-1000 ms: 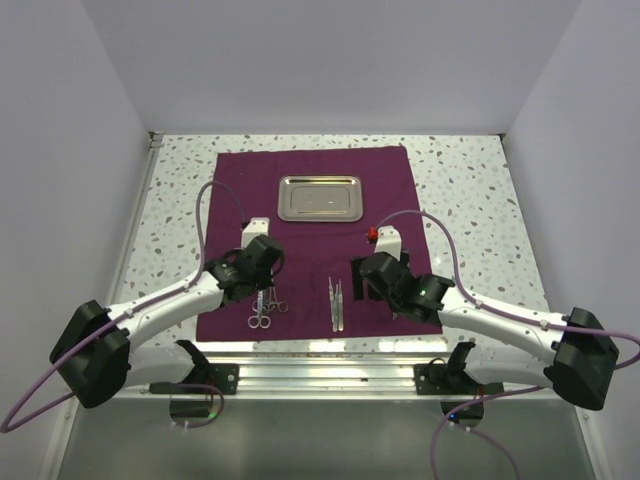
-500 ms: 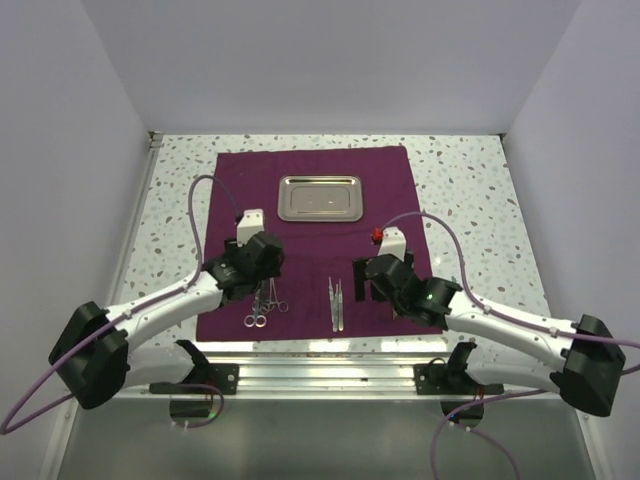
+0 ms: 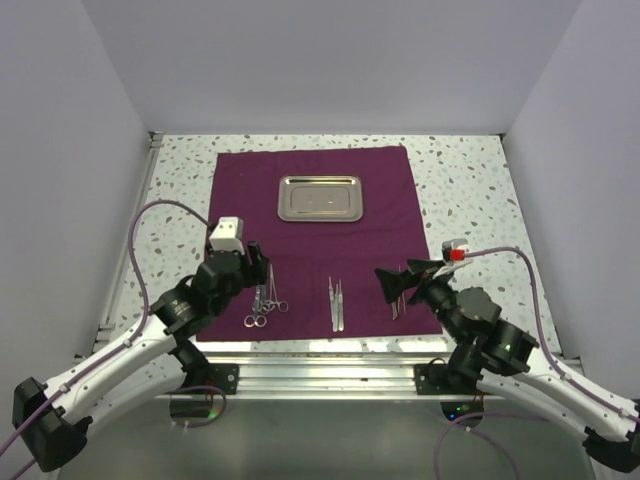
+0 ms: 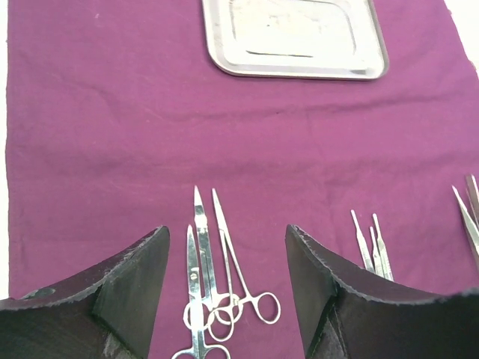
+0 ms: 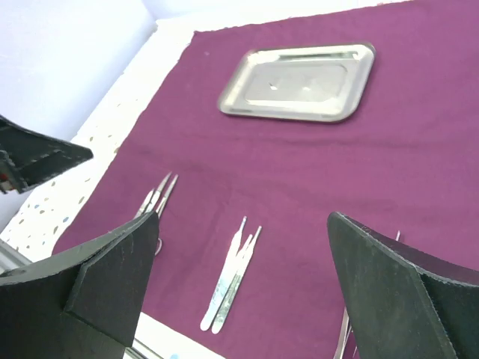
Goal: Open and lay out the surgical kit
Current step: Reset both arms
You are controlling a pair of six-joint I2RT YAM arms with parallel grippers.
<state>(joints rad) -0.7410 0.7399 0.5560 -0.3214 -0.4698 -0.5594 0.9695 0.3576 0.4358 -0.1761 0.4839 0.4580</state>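
The surgical kit lies spread out: a dark purple cloth (image 3: 310, 225) flat on the table, with a shiny steel tray (image 3: 320, 197) on its far half. On its near half lie ring-handled scissors and forceps (image 3: 265, 300), thin flat handles (image 3: 336, 303) and tweezers (image 3: 397, 306). My left gripper (image 3: 252, 266) hovers open over the near left of the cloth; in its wrist view the gripper (image 4: 224, 232) frames the scissors and forceps (image 4: 202, 277) without touching them. My right gripper (image 3: 400, 280) stands open and empty by the tweezers. Its wrist view shows the gripper (image 5: 243, 217), the flat handles (image 5: 232, 280) and the tray (image 5: 299, 82).
The speckled table (image 3: 470, 200) is boxed in by white walls at the back and on both sides. A metal rail (image 3: 320, 372) runs along the near edge under the arm bases. Purple cables loop from both wrists.
My left gripper has opened, let go of the ring-handled instruments and risen. The right gripper has opened wider and pulled back to the right, off the cloth's middle.
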